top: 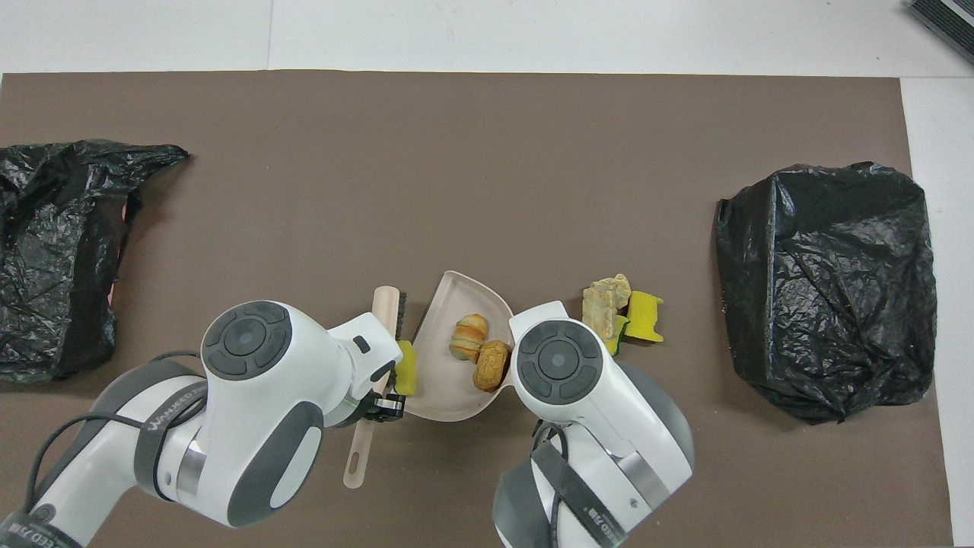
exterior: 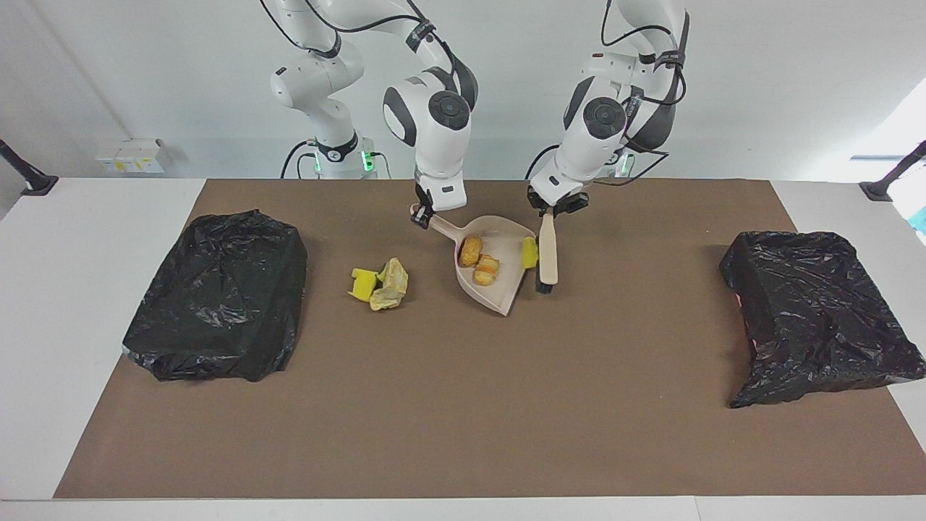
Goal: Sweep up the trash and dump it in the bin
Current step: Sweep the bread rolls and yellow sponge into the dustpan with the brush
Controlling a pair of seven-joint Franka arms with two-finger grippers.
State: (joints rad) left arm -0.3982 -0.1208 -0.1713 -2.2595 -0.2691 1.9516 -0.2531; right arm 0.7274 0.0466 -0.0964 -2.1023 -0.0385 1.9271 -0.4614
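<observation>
A white table (exterior: pixel 87 289) under a plain pale wall carries a large brown mat (exterior: pixel 448 405), and everything here is placed against the beige dustpan (exterior: pixel 506 289) near the mat's middle. At the right arm's end of the table, well apart from the dustpan, lies a lumpy black bag-covered bin (exterior: pixel 217 293). Between that bin and the dustpan, on the mat, sit a yellow sponge chunk (exterior: pixel 362 282) and a pale paper wad (exterior: pixel 391 284), touching each other. The right gripper (exterior: pixel 421 215) comes down at the dustpan's handle end, on the side nearer the robots, its fingers pinching the handle. Inside the dustpan lie two golden-brown rolls (exterior: pixel 479 260), side by side. At the dustpan's open edge toward the left arm's end a second sponge chunk (exterior: pixel 530 252) stands pressed between that edge and the brush (exterior: pixel 548 253). The brush, beige-handled with black bristles, lies just beside the dustpan with its bristle end farther from the robots. The left gripper (exterior: pixel 553 208) clamps the brush handle at the end nearer the robots, fingers closed around it. Well apart from the dustpan, at the left arm's end of the table, rests a second black bag-covered bin (exterior: pixel 817 311), its edge hanging past the mat onto the white table.
</observation>
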